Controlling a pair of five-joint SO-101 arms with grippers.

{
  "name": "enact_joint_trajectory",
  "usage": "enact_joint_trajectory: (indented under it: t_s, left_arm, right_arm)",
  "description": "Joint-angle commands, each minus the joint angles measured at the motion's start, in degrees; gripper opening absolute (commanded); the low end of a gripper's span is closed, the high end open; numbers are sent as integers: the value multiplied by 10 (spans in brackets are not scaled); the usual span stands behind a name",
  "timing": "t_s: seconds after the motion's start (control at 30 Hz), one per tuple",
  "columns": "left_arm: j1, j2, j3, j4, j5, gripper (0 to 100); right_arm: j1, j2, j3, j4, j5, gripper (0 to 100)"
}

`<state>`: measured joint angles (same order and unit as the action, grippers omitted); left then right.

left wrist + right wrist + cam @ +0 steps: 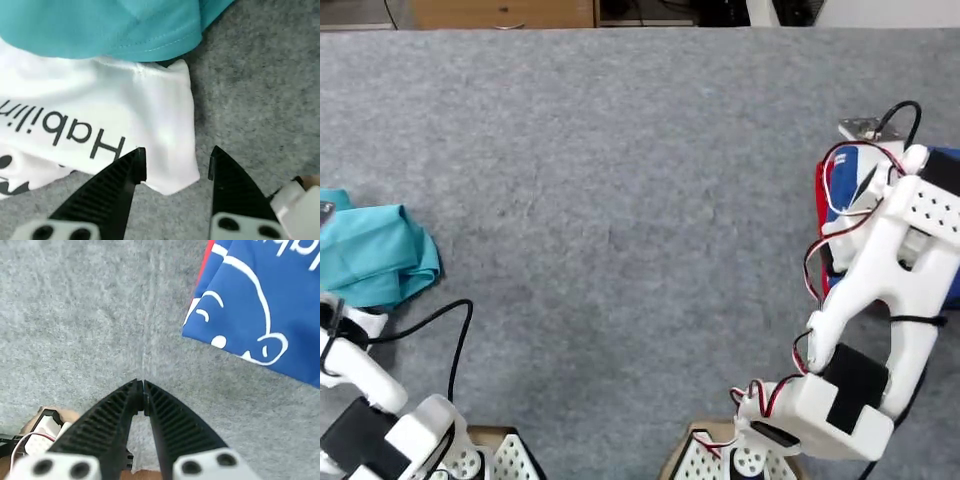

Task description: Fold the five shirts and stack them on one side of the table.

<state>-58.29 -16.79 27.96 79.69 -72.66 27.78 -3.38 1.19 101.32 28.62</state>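
Two white plastic arms sit at the near edge of the table: the left arm (395, 425) low in the corner, the right arm (885, 300) bent up over the right side, with loose red, white and black wires (815, 265) looped along it. The table surface is a grey felt-like mat (620, 170) with a fuzzy nap and faint creases.

Left gripper (177, 161): black ridged jaws spread wide, nothing held. The rounded corner of a white shirt (125, 115) lies on the mat beneath the gap, nearer one jaw tip; contact cannot be judged. Its fabric is smooth and thin, with black block lettering and a black graphic. A teal shirt (125, 25) overlaps its far edge: matte knit, stitched double hem, soft folds. From above, the teal shirt (375, 255) is a loosely bunched lump at the left table edge, just beyond the left arm.

Right gripper (143, 386): jaws closed tip to tip, gripping nothing, over bare mat. Just beyond it lies a blue shirt (265, 300), flat, with straight folded edges and a white line drawing printed on it. Red cloth (204, 265) shows as a narrow strip under its edge. From above, both lie stacked at the right table edge, partly under the right arm.

Far side: the mat runs to a wooden cabinet (500, 12) behind the table.
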Motion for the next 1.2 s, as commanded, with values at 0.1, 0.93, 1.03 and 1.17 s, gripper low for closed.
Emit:
enact_joint_trajectory:
  t_s: [0.1,0.93,1.03,1.17]
  left_arm:
    - [-10,-8,106,-162,-11,214]
    - [-3,-218,-49,-282,415,18]
    - [10,-263,-84,-282,533,18]
    - [68,-313,-128,-282,627,18]
  right_arm:
    - [51,-29,22,9,-3,2]
    - [118,-95,29,10,18,2]
    - [118,-95,29,10,18,2]
    - [118,-95,29,10,18,2]
